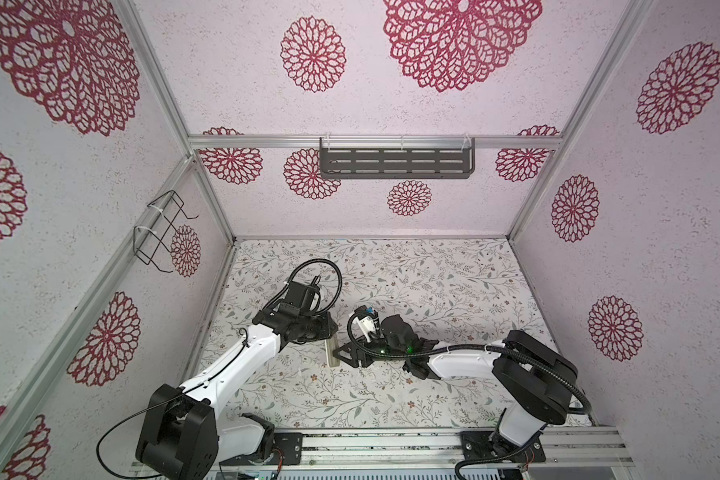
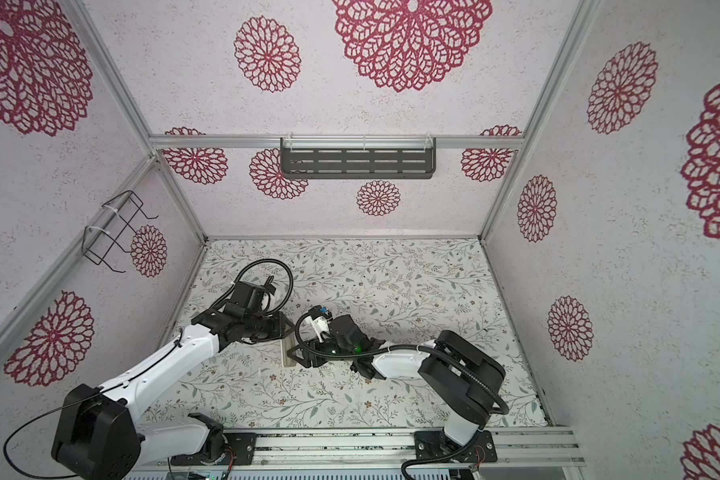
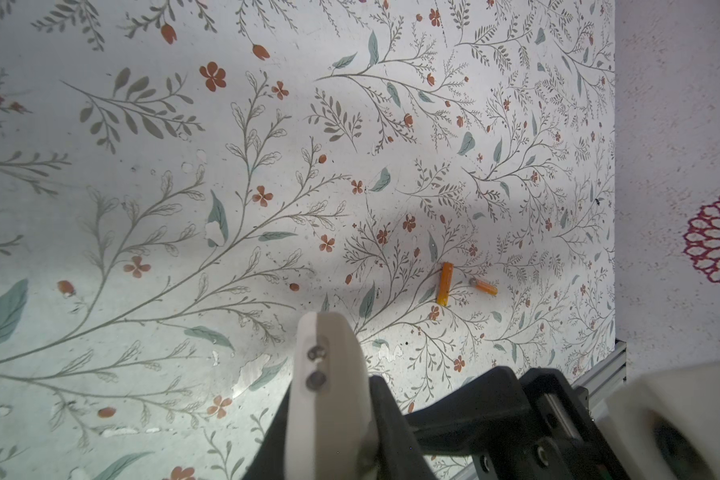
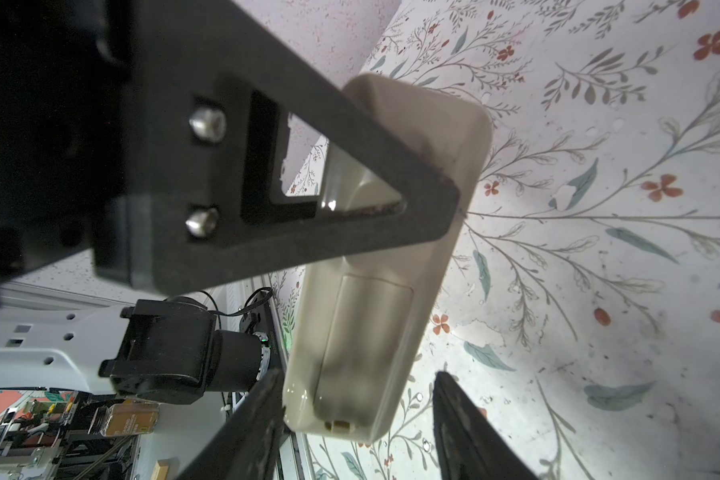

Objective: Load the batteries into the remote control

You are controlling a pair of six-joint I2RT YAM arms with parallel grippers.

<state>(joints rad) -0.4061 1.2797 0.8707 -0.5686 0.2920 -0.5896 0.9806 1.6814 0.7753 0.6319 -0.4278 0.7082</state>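
Note:
My left gripper (image 3: 331,399) is shut on the remote control (image 3: 329,374), which shows edge-on between its black fingers (image 3: 385,411). From the right wrist I see the remote control's (image 4: 391,270) beige back with the battery cover (image 4: 362,332) fitted, and a left finger (image 4: 350,237) across it. My right gripper (image 4: 358,376) is open astride the remote's end: one jaw touches it, the other stands apart. In both top views the remote (image 1: 334,353) (image 2: 288,353) sits between the two grippers (image 1: 329,332) (image 1: 350,353). The batteries (image 3: 444,284) (image 3: 484,286), two orange cylinders, lie loose on the floral table; the top views do not show them.
A dark slotted shelf (image 1: 395,162) hangs on the back wall and a wire basket (image 1: 163,228) on the left wall. An aluminium rail (image 1: 391,444) runs along the table's front edge. The enclosure walls close in on three sides.

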